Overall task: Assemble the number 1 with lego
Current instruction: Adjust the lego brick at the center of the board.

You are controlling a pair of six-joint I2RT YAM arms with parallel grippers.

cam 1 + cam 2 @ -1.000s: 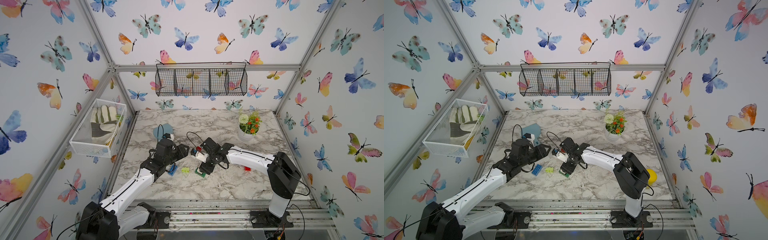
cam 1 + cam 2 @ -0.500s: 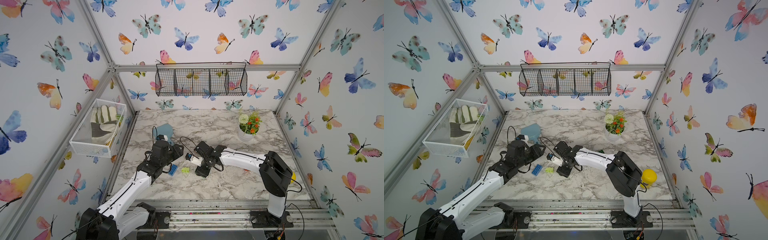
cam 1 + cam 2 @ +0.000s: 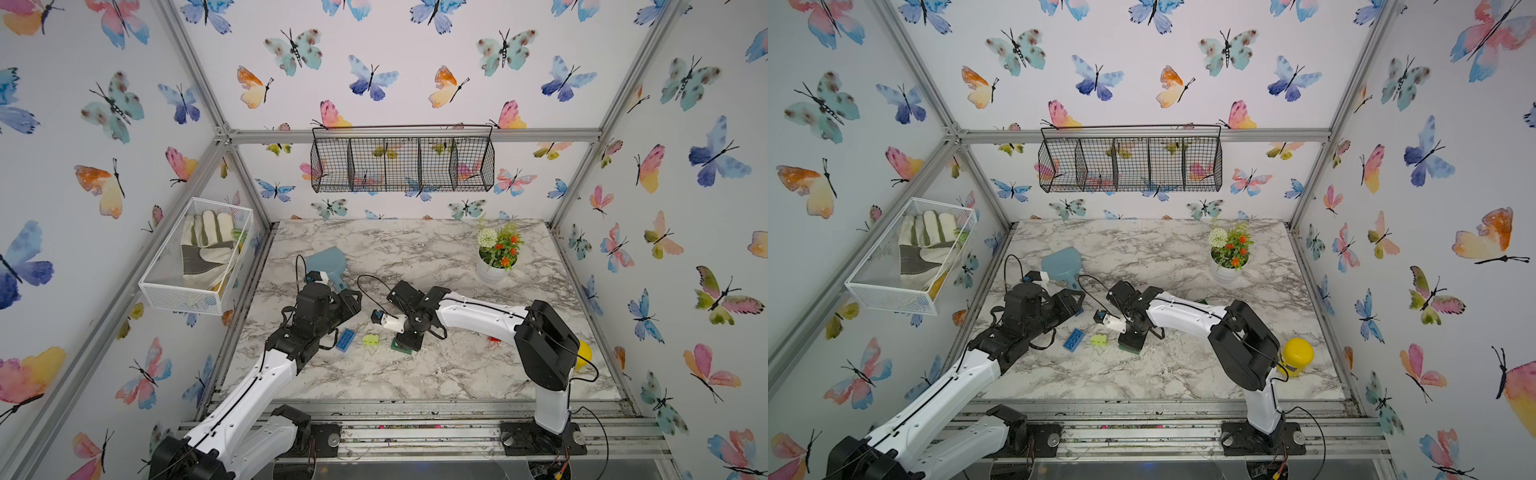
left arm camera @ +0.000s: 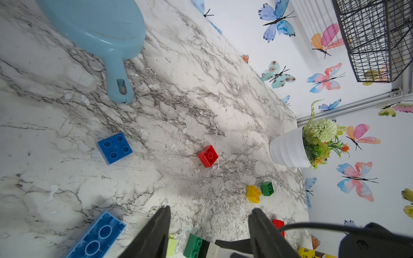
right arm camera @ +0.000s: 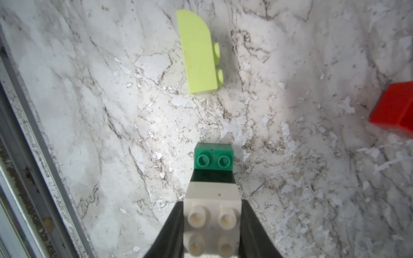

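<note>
Stack of white brick (image 5: 212, 201) over black over green brick (image 5: 213, 159) stands front-centre on the table (image 3: 415, 374). Right gripper (image 5: 212, 223) jaws are clamped on the white top, seemingly to seat or lift it. Left gripper (image 4: 209, 223) hovers alongside, jaws apart and empty.

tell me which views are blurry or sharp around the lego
Right wrist view: the white brick in the right end effector is soft, the lime brick sharper. Left wrist view: the blue square brick is crisp. Both top views: even light.

Upright white-black-green lego stack (image 5: 212, 196)
</note>
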